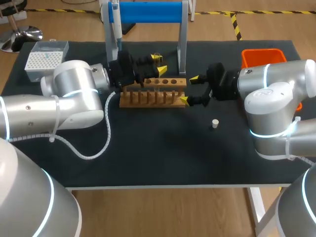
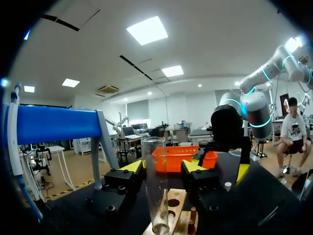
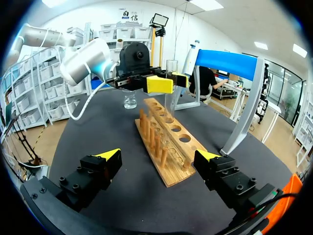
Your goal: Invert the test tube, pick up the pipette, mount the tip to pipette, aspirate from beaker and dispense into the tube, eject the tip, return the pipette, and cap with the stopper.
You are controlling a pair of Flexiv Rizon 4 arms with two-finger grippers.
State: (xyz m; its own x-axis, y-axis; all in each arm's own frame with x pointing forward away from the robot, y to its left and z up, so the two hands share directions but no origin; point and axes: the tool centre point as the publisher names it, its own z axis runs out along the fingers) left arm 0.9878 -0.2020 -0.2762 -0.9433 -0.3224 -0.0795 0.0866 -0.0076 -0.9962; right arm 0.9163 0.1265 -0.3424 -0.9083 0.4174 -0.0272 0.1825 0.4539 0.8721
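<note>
Both grippers are parted: the left gripper (image 2: 163,167) is placed around the racked test tube (image 2: 153,181), the empty right gripper (image 1: 189,89) in the air off the rack's right end, not touching it.

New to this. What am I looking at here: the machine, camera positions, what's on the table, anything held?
Two robot arms at a black table. One shot looks down from above; the other two come from a camera on each wrist. The left gripper is open around an upright glass tube standing in the wooden rack. The right gripper is open at the rack's end, holding nothing. Also there: a white stopper, an orange bin, a tip box, a beaker, a blue stand.
</note>
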